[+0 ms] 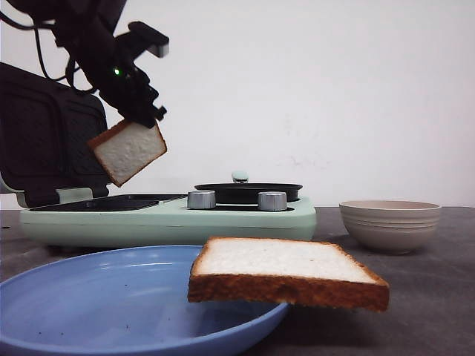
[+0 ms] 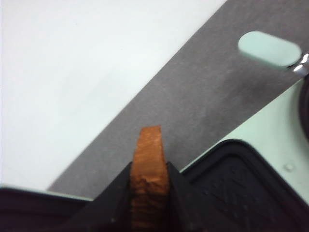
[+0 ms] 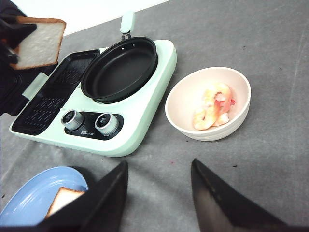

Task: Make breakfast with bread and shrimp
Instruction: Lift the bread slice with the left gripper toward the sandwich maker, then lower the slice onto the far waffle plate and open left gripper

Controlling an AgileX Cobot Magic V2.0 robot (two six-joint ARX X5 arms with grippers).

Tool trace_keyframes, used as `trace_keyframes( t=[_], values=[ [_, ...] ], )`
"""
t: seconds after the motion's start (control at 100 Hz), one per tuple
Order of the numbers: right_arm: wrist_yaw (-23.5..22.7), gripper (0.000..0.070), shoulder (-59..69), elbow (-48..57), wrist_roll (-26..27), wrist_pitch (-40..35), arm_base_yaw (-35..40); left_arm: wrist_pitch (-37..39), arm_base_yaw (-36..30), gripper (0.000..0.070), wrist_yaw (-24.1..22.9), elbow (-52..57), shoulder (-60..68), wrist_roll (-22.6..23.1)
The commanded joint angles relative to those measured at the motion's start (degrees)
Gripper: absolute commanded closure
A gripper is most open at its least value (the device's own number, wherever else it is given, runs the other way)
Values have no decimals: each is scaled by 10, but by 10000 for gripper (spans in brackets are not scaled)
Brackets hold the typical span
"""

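The left gripper (image 1: pixel 141 111) gripped a bread slice (image 1: pixel 128 151) above the sandwich plate (image 1: pixel 111 202), next needing lowering; the right gripper (image 3: pixel 159 193) hung released.

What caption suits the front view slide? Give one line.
Left tool holds a bread slice above the open sandwich press; second slice overhangs the blue plate.

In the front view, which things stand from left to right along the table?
Blue plate → slice of bread lying on the plate's right rim → beige bowl. The green breakfast maker spans behind the first two, so it has no clear place in the order.
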Motion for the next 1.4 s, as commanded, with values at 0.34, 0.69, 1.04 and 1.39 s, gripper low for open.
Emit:
trace_keyframes(
  t=[0.34,0.69,1.04,1.39],
  values=[
    [6,446,1,9,-10,-3,1,50,-2,696,1,14,51,58],
    [17,446,1,9,-20,-16,1,49,-2,697,43,14,56,58],
    [17,446,1,9,-24,-18,1,24,-2,697,46,14,75,64],
    [17,446,1,9,-24,-18,1,-9,-2,365,54,14,75,53]
  ],
)
